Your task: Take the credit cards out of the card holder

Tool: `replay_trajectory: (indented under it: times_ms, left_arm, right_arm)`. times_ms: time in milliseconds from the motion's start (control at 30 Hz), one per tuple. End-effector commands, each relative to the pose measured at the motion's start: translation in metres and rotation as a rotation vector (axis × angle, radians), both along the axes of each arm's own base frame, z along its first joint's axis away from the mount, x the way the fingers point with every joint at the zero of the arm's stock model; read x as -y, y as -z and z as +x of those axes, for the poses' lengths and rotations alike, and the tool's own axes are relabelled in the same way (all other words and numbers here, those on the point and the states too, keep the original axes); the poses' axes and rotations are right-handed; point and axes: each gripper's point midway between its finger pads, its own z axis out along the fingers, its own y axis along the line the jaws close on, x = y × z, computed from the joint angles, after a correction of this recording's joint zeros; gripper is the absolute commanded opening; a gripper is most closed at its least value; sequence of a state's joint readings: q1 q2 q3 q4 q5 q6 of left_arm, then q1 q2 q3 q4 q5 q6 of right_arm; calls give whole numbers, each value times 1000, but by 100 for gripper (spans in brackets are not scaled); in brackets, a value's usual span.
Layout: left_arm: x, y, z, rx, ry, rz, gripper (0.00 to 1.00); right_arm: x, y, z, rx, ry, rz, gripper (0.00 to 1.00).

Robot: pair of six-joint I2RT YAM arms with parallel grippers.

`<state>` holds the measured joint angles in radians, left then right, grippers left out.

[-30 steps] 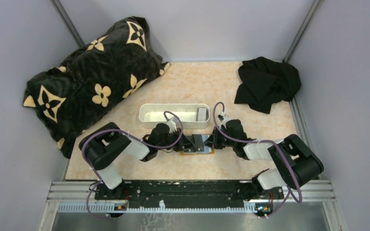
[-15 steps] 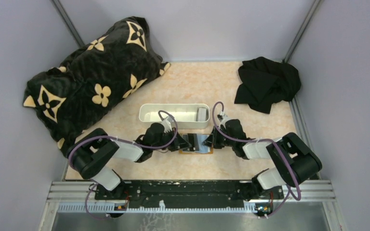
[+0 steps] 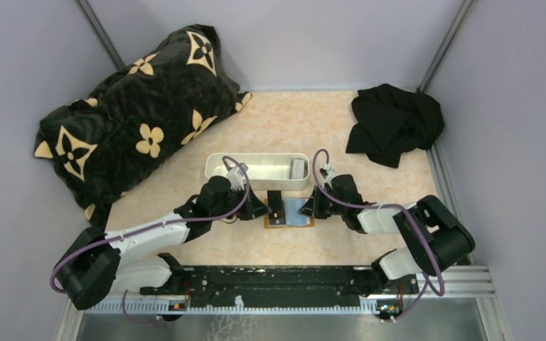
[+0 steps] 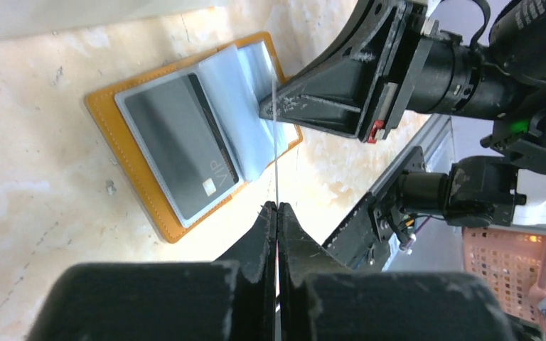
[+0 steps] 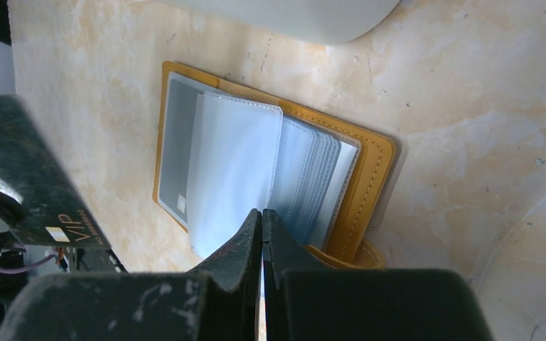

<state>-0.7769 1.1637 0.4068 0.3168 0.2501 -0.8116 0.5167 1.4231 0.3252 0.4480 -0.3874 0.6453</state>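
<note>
The orange-tan card holder (image 3: pixel 289 223) (image 4: pixel 138 186) (image 5: pixel 367 185) lies open on the table just in front of the white tray. A grey credit card (image 4: pixel 174 145) (image 5: pixel 173 153) sits in its left panel, under clear sleeves (image 5: pixel 234 163). My left gripper (image 3: pixel 264 207) (image 4: pixel 276 206) is shut on a black credit card (image 3: pixel 275 200) (image 5: pixel 46 192). That card is clear of the holder, over its left edge, and shows edge-on in the left wrist view. My right gripper (image 3: pixel 308 208) (image 5: pixel 261 212) is shut, its tips pressed down on the sleeves at the holder's right half.
A long white tray (image 3: pixel 213 170) stands behind the holder, with a grey flat thing (image 3: pixel 298 169) in its right end. A black flower-patterned cushion (image 3: pixel 135 106) fills the back left. A black cloth (image 3: pixel 394 121) lies back right. The arms' rail (image 3: pixel 277 280) runs along the near edge.
My left arm has risen and drawn leftward, and the black card has come out of the holder in its jaws. The right gripper has stayed on the holder.
</note>
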Motion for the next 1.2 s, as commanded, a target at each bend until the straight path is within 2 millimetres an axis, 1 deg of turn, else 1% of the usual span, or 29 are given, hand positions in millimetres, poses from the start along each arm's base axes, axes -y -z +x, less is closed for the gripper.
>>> replay_trajectory:
  times_ms: [0, 67, 100, 133, 167, 233, 300, 367, 500, 567, 700, 800, 900, 1033, 1167]
  left_arm:
    - [-2, -7, 12, 20, 19, 131, 0]
    - [4, -16, 24, 32, 21, 184, 0]
    - [7, -23, 34, 41, 14, 213, 0]
    - [14, -38, 48, 63, 1, 231, 0]
    - [15, -40, 55, 48, 0, 283, 0]
    - [22, -51, 71, 27, -21, 345, 0]
    - [30, -62, 87, 42, -35, 371, 0]
    - [34, -67, 97, 37, -53, 401, 0]
    - [32, -60, 109, -4, -78, 492, 0]
    - [32, -55, 110, -34, -77, 527, 0]
    - [27, -57, 117, -48, -103, 593, 0]
    - [26, -60, 124, -47, -115, 631, 0]
    - [26, -58, 129, -61, -119, 670, 0]
    - [34, -50, 135, -70, -107, 675, 0]
    - [39, -35, 138, -100, -84, 699, 0]
  right_arm:
    - [23, 34, -19, -100, -5, -160, 0]
    - [24, 27, -17, -88, -7, -168, 0]
    - [24, 22, -15, -75, -8, -174, 0]
    - [24, 15, -12, -58, -6, -175, 0]
    - [25, 10, -10, -45, -7, -181, 0]
    - [26, -2, -6, -18, -4, -192, 0]
    - [28, -14, -3, 9, 1, -196, 0]
    - [30, -25, -1, 36, 13, -196, 0]
    - [33, -39, 0, 69, 32, -194, 0]
    - [34, -42, 0, 76, 34, -193, 0]
    - [34, -45, 1, 89, 39, -190, 0]
    - [35, -44, 3, 92, 43, -192, 0]
    - [32, -44, 1, 90, 33, -179, 0]
    - [32, -42, -4, 89, 33, -162, 0]
    - [36, -34, -10, 70, 33, -169, 0]
